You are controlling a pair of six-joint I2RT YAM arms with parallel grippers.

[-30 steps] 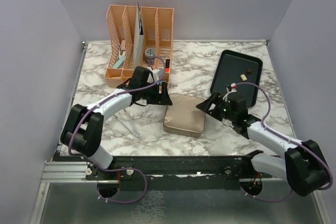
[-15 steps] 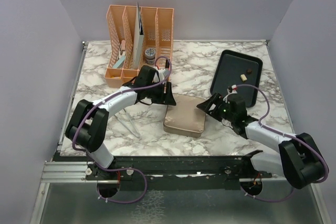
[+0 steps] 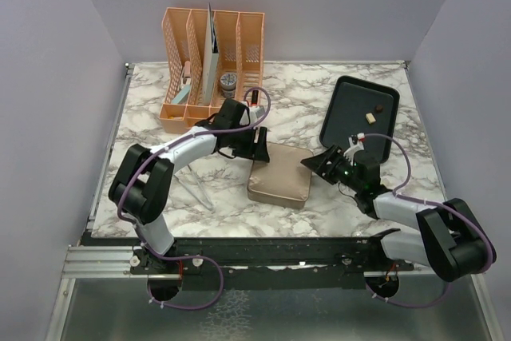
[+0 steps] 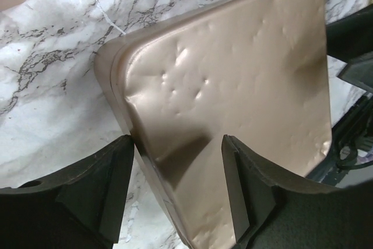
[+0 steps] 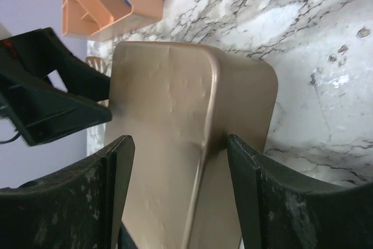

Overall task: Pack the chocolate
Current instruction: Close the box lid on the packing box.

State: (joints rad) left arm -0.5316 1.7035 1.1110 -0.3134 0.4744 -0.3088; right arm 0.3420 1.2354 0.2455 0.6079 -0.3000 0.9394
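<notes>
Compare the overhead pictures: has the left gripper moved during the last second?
Yes. The left gripper has shifted rightward along the front of the orange organizer, which stayed put, and now sits at the gold tin's far left corner.

The white marble-patterned table (image 3: 295,101) carries four things. A peach slotted desk organizer (image 3: 239,37) stands at the far left. A black tray (image 3: 343,125) lies at the far right, set at a slant. The closed square gold tin (image 3: 279,175) sits near the middle, toward the near edge. A thin, pale item (image 3: 196,189), too faint to identify, lies left of the tin.
</notes>
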